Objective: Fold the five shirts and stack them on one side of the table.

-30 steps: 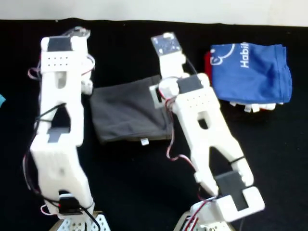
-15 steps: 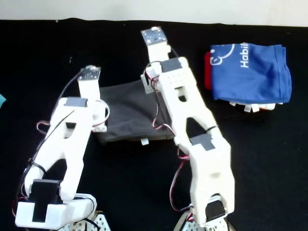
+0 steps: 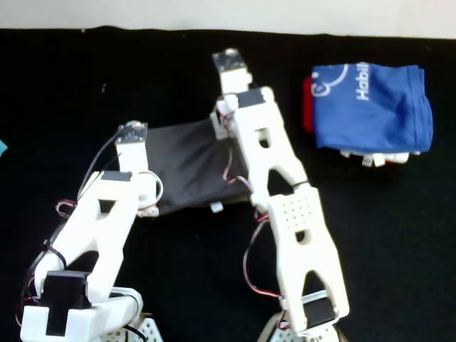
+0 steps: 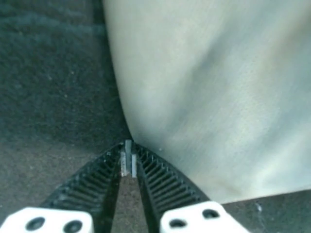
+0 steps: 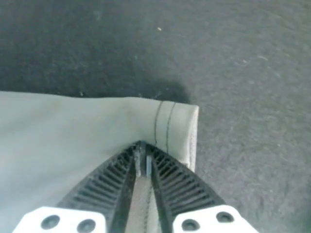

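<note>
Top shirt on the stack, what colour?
The top shirt is blue with white print, clearest in the high view.

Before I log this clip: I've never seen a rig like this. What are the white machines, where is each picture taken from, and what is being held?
The white machines are two small robot arms standing side by side at a black table. One picture looks down from a fixed camera above. The other two come from a camera on each arm's wrist, looking along its black toothed pincers. Between the arms is a grey shirt. The left gripper is shut on one edge of it, and the right gripper is shut on a stitched corner. At the right of the overhead picture sits a stack of folded shirts, with a blue shirt on top and a red shirt peeking out beneath.
</note>
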Robot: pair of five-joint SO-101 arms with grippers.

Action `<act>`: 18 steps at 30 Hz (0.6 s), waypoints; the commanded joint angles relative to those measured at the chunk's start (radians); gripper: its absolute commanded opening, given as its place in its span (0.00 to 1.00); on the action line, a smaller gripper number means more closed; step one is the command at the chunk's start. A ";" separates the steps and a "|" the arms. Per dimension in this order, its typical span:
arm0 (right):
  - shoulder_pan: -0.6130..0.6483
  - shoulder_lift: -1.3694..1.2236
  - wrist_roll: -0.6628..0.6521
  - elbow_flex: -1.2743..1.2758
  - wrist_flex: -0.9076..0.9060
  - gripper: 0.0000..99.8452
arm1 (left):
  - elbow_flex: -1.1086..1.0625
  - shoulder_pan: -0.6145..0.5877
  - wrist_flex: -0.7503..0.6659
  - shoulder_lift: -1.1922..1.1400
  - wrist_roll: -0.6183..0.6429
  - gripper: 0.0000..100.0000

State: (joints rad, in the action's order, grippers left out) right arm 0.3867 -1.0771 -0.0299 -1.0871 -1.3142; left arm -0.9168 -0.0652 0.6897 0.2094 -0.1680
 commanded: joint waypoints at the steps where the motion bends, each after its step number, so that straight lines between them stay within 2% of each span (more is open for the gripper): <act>1: -0.045 0.008 -0.012 -0.159 -0.136 0.01 | 0.021 0.007 -0.005 0.064 -0.009 0.01; 9: -0.038 0.012 -0.012 -0.547 -0.421 0.02 | 0.084 -0.091 0.203 0.369 -0.011 0.01; 11: -0.028 0.013 -0.009 -0.582 -0.455 0.09 | 0.076 -0.143 0.209 0.429 -0.015 0.01; 15: -0.025 0.036 -0.006 -0.564 -0.453 0.26 | 0.042 -0.222 0.201 0.412 -0.120 0.01; 18: 0.015 0.110 0.000 -0.452 -0.453 0.29 | 0.042 -0.269 0.201 0.294 -0.120 0.01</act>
State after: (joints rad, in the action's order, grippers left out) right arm 0.3606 -1.0725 -0.0299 -1.5965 -1.7530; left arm -0.8815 -0.2908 0.8861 0.5715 -0.2723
